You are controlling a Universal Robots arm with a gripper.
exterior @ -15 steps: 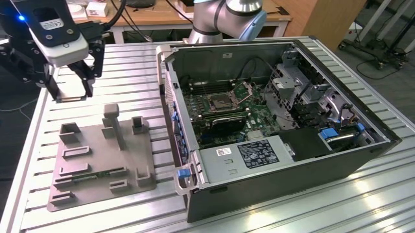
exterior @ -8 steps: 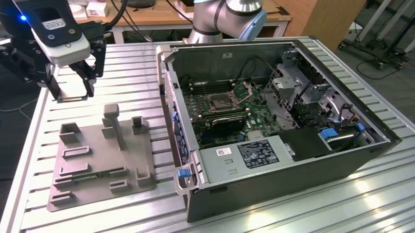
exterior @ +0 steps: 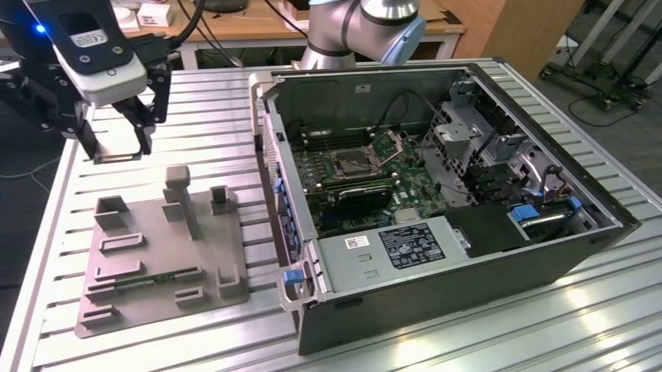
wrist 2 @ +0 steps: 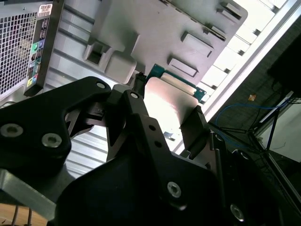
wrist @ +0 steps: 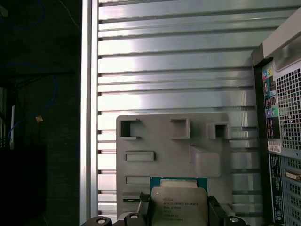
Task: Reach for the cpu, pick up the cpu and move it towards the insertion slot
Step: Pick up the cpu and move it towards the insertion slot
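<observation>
While exterior view shows insertion slot [exterior: 355, 163], first wrist view shows jaws clamping cpu [wrist: 178, 207].

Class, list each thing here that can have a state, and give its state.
gripper: shut on the cpu
cpu: held, off the grey tray
insertion slot: open, flap raised
computer case: side open
memory stick: lying in the grey tray
</observation>
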